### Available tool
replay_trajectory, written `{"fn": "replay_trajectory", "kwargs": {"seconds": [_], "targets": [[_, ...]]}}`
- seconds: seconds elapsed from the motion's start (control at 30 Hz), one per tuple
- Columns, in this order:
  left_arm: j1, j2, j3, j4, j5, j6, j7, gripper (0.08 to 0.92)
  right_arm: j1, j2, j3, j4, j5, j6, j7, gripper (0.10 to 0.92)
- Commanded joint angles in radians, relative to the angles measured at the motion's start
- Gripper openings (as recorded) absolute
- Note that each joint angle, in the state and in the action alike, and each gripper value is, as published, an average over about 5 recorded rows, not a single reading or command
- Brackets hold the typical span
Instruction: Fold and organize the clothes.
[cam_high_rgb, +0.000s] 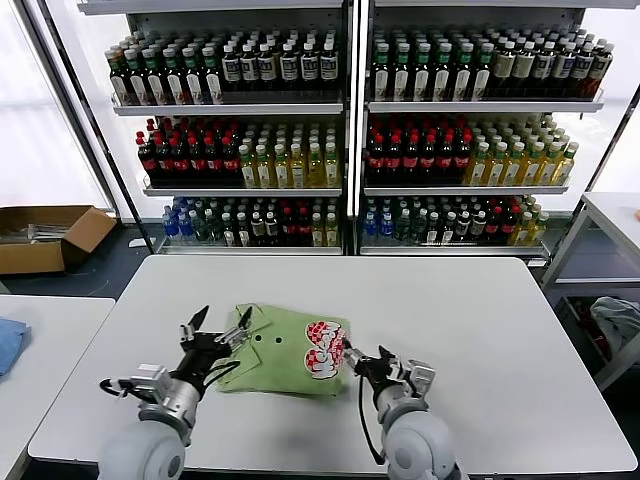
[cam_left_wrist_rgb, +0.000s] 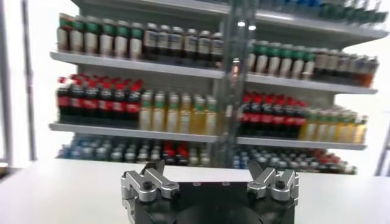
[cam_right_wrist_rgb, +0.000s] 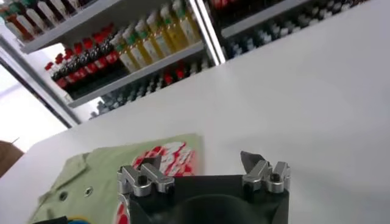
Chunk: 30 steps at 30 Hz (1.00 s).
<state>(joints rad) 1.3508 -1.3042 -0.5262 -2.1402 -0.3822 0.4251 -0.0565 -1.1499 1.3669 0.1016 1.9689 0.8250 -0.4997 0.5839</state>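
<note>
Backdrop: shelves (cam_high_rgb: 240, 105) of bottled drinks.
Worktop (cam_high_rgb: 480, 330): folded shirt (cam_high_rgb: 285, 355).
Left gripper (cam_high_rgb: 218, 328): jaws spread, over shirt's edge.
Right gripper (cam_high_rgb: 362, 362): jaws spread, beside shirt.

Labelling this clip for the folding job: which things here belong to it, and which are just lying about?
Part of the job:
- light green folded polo shirt with red-and-white print, on the white table
- left gripper, open, over its left edge
- right gripper, open, at its right edge

Lying about:
- shelves of bottled drinks
- brown cardboard box
- small blue cloth

Grey rounded arms, black cables, silver jaws
</note>
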Motion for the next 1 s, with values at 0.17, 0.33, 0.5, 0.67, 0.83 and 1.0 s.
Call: {"fn": "replay_trajectory", "kwargs": {"seconds": [0.17,0.33,0.5,0.67,0.83,1.0], "targets": [[0.105,0.003,-0.179,-0.042,0.025,0.001,-0.021,0.823,0.078,0.065,-0.12,-0.114,0.042,-0.033,0.112,0.812],[0.107,-0.011,-0.17,-0.042,0.021,0.0,-0.022,0.823,0.053,0.062,-0.117,-0.117,0.002,-0.035,0.12,0.708],[0.092,-0.009,-0.171,-0.03,-0.001,0.0,-0.025,0.823,0.04,0.034,-0.099,-0.099,-0.043,-0.03,0.107,0.561],[0.081,-0.006,-0.169,-0.014,-0.016,0.001,-0.024,0.823,0.037,0.0,-0.089,-0.09,-0.109,-0.024,0.072,0.431],[0.078,-0.014,-0.158,0.0,-0.023,-0.002,-0.024,0.823,0.036,-0.022,-0.08,-0.08,-0.162,-0.016,0.039,0.283],[0.071,-0.02,-0.136,0.029,-0.024,-0.011,-0.023,0.823,0.015,-0.061,-0.042,-0.038,-0.169,-0.009,-0.006,0.149]]}}
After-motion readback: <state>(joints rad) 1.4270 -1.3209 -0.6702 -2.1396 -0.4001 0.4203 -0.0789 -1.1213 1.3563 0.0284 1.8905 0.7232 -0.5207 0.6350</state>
